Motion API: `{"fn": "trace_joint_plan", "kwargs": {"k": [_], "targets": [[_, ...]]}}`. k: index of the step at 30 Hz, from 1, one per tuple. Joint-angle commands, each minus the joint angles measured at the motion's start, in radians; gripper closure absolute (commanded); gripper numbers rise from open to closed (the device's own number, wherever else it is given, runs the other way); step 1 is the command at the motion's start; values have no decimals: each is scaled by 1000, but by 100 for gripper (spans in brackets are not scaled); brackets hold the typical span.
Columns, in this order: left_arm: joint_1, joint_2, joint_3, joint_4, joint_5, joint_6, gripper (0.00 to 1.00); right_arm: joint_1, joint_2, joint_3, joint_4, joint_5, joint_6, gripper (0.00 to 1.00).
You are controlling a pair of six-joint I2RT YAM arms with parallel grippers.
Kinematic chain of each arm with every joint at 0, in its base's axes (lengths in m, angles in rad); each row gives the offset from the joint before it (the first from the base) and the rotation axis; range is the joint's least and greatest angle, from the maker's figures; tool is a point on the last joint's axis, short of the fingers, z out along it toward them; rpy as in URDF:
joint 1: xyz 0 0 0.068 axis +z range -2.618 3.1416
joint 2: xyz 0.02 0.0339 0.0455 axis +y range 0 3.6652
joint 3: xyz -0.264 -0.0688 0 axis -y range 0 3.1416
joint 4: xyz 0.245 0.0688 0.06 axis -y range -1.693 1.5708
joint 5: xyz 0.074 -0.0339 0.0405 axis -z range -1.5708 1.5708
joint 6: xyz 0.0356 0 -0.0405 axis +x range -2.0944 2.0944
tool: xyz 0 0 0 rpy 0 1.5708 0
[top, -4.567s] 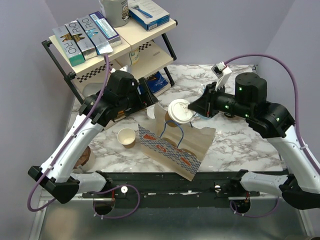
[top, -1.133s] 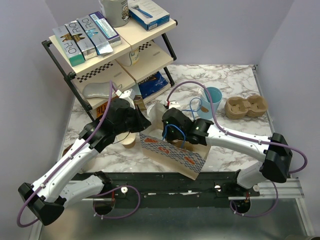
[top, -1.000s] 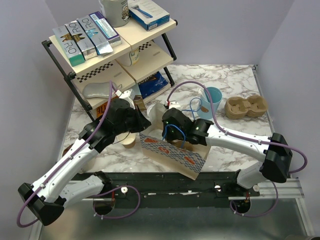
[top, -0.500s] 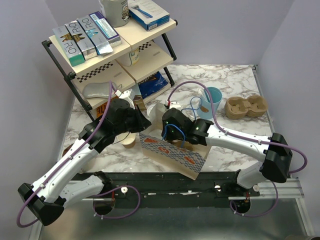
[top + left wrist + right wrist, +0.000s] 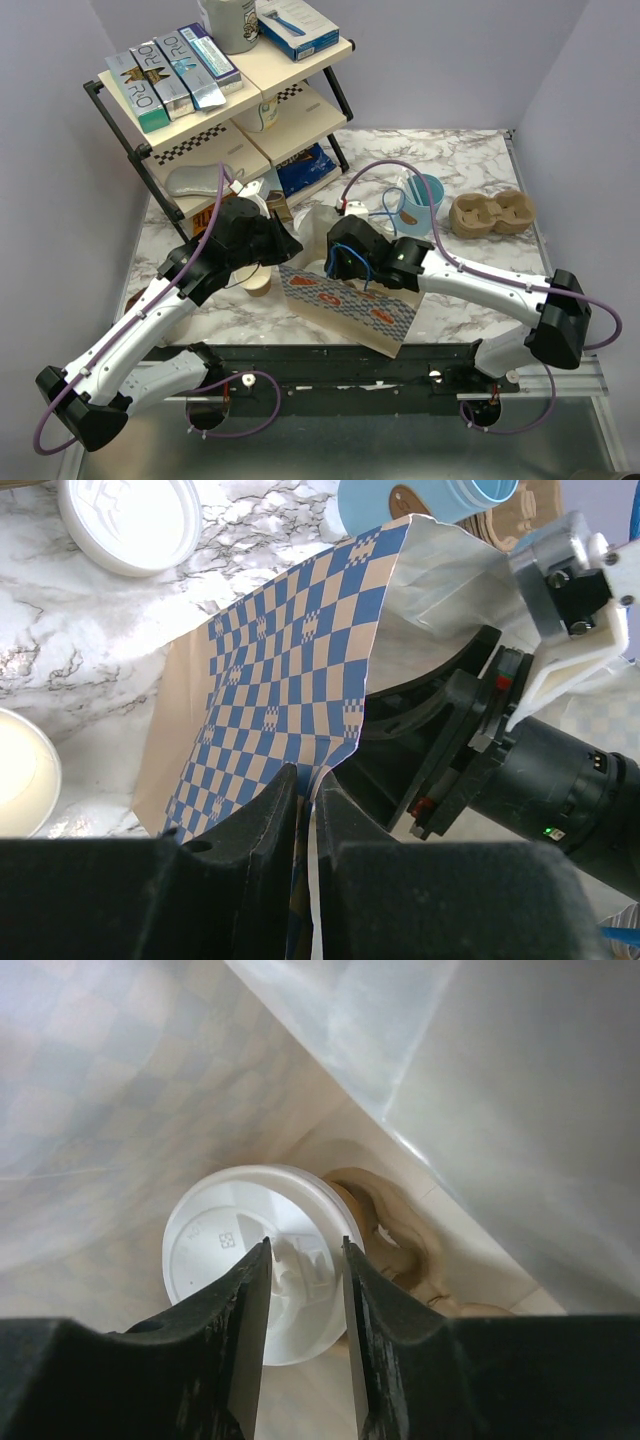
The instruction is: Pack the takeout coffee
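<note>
From above, the paper bag [image 5: 352, 305] sits open on the tabletop [image 5: 480, 245]. The right arm reaches down into the bag's mouth, so the inside is hidden in that view. Only the right wrist view looks down into the bag. The left wrist view shows the bag's blue checkered side close up.

The left claw [image 5: 308, 785] is at the bag's top edge, with its fingers squeezed together on the paper. The right claw [image 5: 305, 1250] is inside the bag with its fingers apart. It holds nothing, and I cannot tell if it touches the lid.

The takeout coffee [image 5: 215, 1240] stands upright at the bottom of the bag, right under that claw. Only its round white lid shows, with small raised marks on top. A brown pulp holder [image 5: 395, 1235] sits just beside it in the bag.
</note>
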Motion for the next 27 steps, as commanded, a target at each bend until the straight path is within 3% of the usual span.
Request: {"fn": "trace_joint_plan", "kwargs": {"k": [1,22,27], "targets": [[-11,-7,-10,-11,-3,4,79,6,-49,38,-28,50,11,57],[-26,-7,-9,-17,-8,18,79,7,-203,237,49,87,-182,55],[-25,-10,-6,-20,-16,23,71,7,-253,303,90,81,-245,54]]}}
